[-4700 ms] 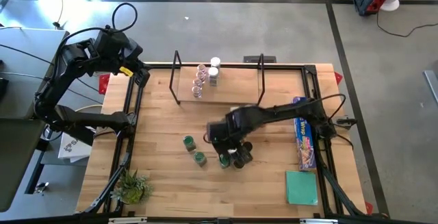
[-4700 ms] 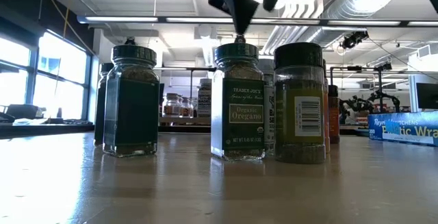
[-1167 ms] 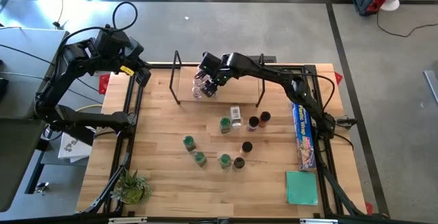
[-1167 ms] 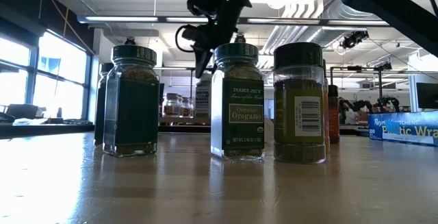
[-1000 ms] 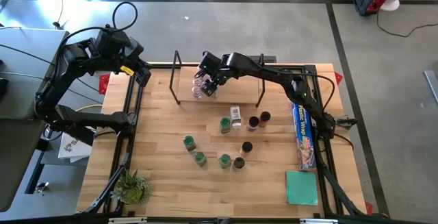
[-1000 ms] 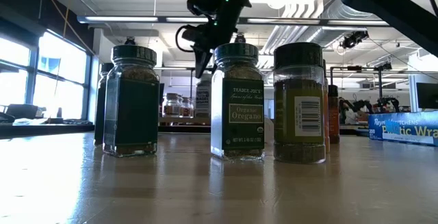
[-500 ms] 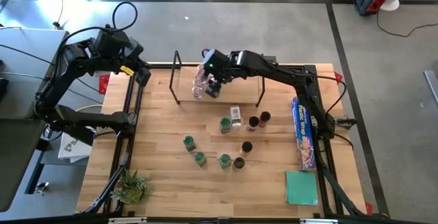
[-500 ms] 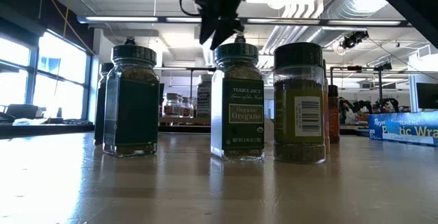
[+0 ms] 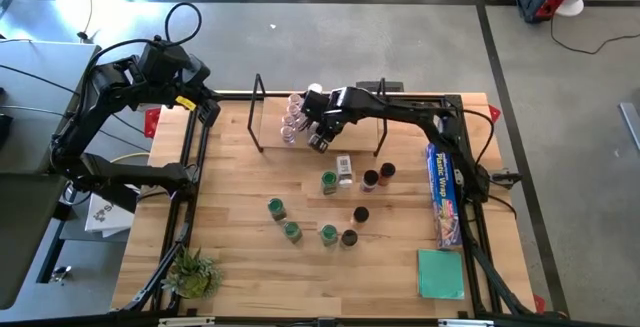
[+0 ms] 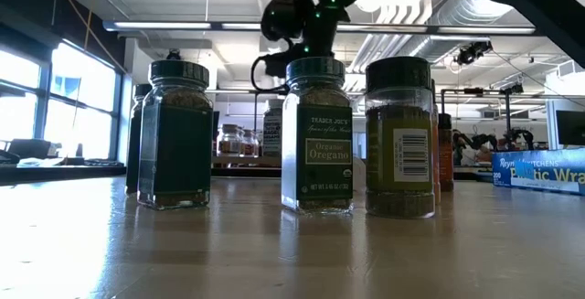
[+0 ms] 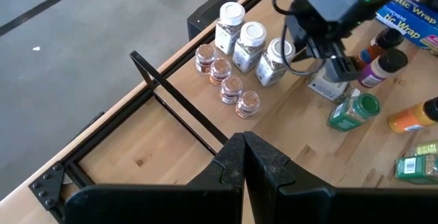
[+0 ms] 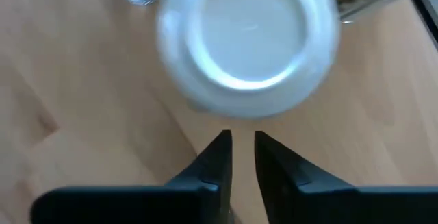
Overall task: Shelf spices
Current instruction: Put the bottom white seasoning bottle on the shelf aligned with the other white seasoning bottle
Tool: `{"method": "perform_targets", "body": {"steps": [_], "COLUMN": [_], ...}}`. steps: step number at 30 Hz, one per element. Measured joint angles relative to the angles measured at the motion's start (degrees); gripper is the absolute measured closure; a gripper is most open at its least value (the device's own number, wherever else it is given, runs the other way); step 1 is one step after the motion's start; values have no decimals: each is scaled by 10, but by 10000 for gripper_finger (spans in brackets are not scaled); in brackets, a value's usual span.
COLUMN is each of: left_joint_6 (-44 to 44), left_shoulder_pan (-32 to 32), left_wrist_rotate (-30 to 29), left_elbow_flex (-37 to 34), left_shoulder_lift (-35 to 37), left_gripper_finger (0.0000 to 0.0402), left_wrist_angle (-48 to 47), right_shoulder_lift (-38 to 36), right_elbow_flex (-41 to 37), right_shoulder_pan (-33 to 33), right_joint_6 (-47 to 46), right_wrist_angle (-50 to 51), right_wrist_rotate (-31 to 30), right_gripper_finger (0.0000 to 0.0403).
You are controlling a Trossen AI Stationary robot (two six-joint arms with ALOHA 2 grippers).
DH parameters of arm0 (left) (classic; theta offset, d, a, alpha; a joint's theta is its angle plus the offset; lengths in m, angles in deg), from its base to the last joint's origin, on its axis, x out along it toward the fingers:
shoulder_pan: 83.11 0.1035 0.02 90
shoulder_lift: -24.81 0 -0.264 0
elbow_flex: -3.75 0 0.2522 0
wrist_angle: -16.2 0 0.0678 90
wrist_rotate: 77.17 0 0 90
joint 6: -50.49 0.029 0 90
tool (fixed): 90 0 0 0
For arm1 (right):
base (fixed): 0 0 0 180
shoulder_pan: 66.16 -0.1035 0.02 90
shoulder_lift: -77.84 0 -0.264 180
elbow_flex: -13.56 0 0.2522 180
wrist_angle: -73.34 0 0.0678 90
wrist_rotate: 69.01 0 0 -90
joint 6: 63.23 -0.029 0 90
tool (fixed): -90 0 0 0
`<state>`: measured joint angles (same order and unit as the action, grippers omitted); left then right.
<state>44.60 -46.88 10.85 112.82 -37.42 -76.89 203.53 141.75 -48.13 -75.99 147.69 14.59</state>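
Right tool (image 12: 237, 157) (nearly closed, empty) beside white-capped jar (image 12: 250, 42) on shelf (image 9: 345, 139).

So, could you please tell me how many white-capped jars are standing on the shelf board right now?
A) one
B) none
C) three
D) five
C: the left wrist view shows three white-capped jars upright in a row on the shelf board, next to four smaller clear-topped jars.
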Motion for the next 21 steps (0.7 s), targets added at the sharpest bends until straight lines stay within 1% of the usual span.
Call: {"method": "perform_targets", "body": {"steps": [4,8,12,17,21], "left_joint_6": [0,1,1,0,1], "left_shoulder_pan": [0,0,0,0,0], "left_wrist_rotate": [0,0,0,0,0], "left_elbow_flex": [0,0,0,0,0], "left_shoulder_lift": [0,0,0,0,0], "left_gripper_finger": [401,401,401,401,401], "left_wrist_angle": [0,0,0,-1,-1], "right_shoulder_lift": [0,0,0,-5,-32], "right_elbow_flex": [-10,-10,-9,-9,-9], "right_shoulder_pan": [11,18,24,26,19], "right_joint_6": [3,8,4,-29,-54], "right_wrist_angle": [-26,-62,-72,-60,-36], "right_wrist_rotate": [-7,-11,-12,-36,-41], "right_gripper_finger": [361,361,361,361,361]}}
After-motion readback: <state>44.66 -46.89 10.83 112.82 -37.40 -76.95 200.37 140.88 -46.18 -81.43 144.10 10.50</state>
